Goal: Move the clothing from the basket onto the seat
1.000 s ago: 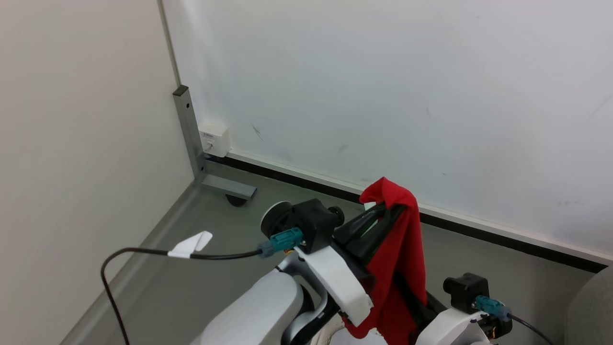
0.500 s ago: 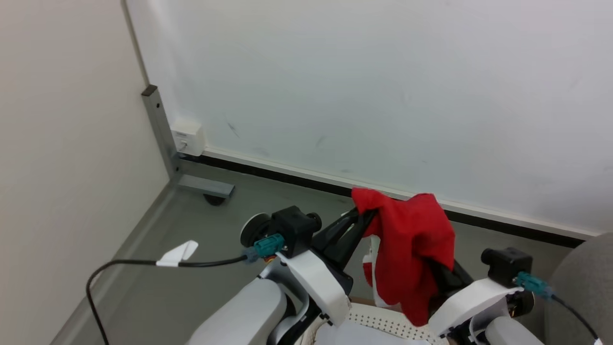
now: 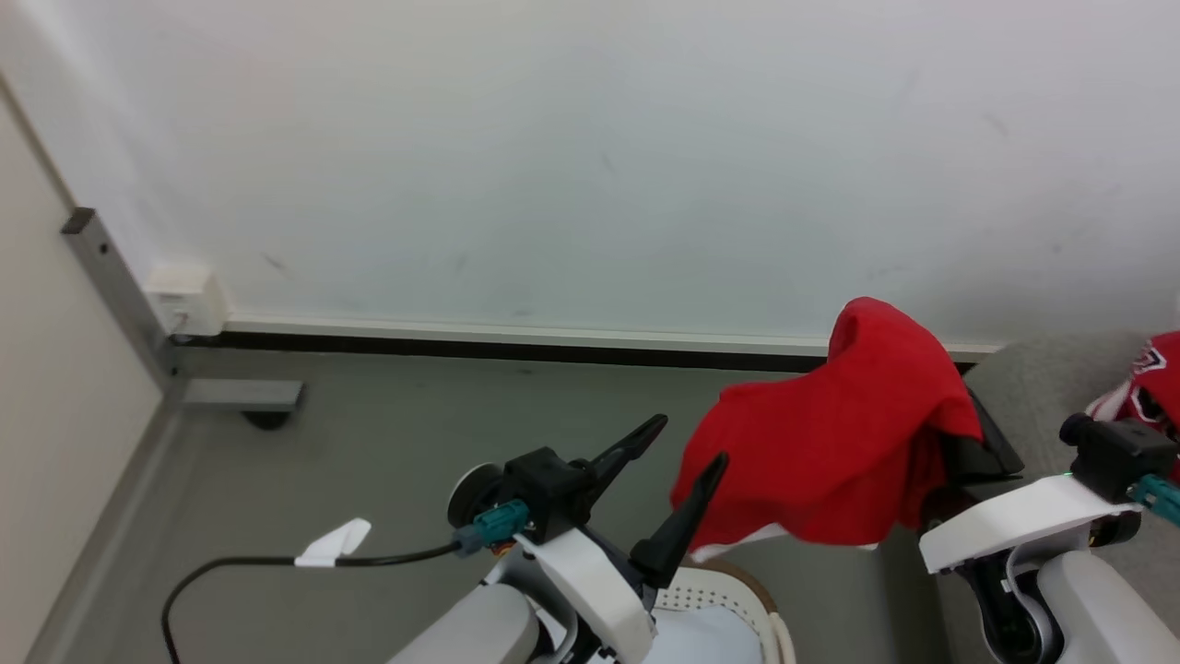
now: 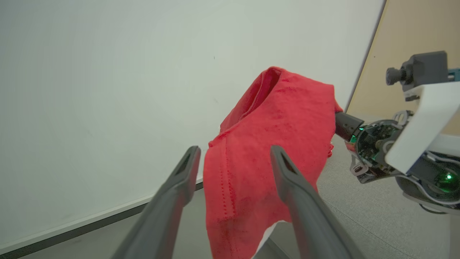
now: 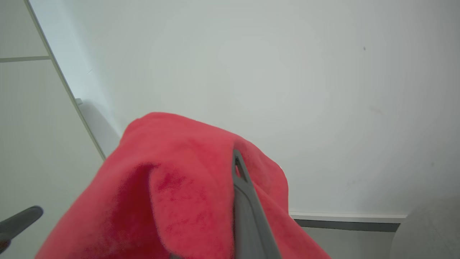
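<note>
Head view: jersey (image 3: 1154,373) on seat (image 3: 1051,378) | right wrist view: garment (image 5: 172,187) over hand (image 5: 237,160)

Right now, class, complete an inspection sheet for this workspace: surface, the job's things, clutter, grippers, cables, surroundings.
Surface: grey floor; grey seat at the right edge.
Job's things: red garment held up in the air; jersey lying on the seat; basket at the bottom of the head view.
Clutter: nothing seen.
Grippers: left gripper open, holding nothing; right gripper shut on the red garment.
Cables: black cable with a white tag, running to the left wrist.
Surroundings: white wall, metal post, socket box.
</note>
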